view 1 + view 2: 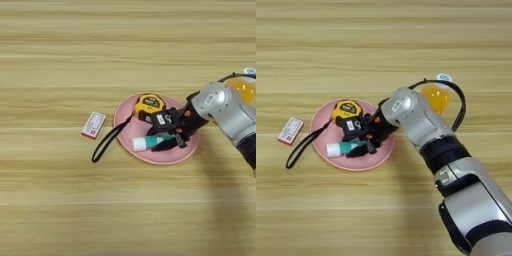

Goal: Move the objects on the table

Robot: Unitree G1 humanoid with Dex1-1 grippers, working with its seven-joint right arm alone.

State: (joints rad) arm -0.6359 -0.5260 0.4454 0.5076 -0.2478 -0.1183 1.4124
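Right eye view: plate holds tape measure, tube; hand clamped on tube.

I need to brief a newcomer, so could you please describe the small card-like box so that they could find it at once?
Start at the round pink plate on the wooden table. Just off its left rim, past the black strap, lies a small flat red-and-white box.
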